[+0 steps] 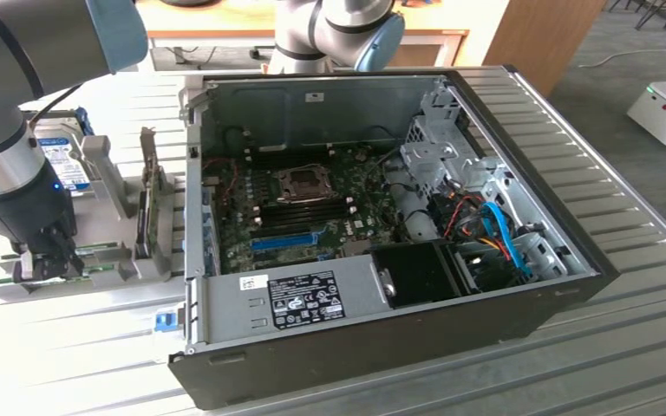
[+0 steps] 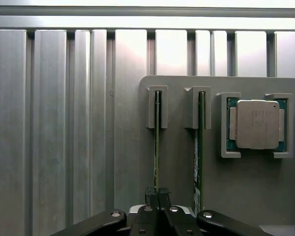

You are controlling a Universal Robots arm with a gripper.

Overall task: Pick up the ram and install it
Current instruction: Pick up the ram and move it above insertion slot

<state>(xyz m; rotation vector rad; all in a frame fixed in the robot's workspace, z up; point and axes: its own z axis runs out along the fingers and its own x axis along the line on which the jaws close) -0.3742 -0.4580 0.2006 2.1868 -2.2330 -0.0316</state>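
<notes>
Over ribbed, brushed-metal tabletop (image 2: 49, 123), in a matte grey slotted holder (image 2: 255, 187), pinches the flat, thin green ram (image 2: 157, 142), standing on edge beside a second green stick (image 2: 200, 142), between near-shut black jaws of the gripper (image 2: 157, 192).

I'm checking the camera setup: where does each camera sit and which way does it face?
Exterior view: off the arm, raised, looking down at the open computer case; the arm shows at the exterior view's left.
Wrist view: on the wrist, facing down onto the grey holder; the gripper pinches the ram.
Shared: grey holder and gripper.
</notes>
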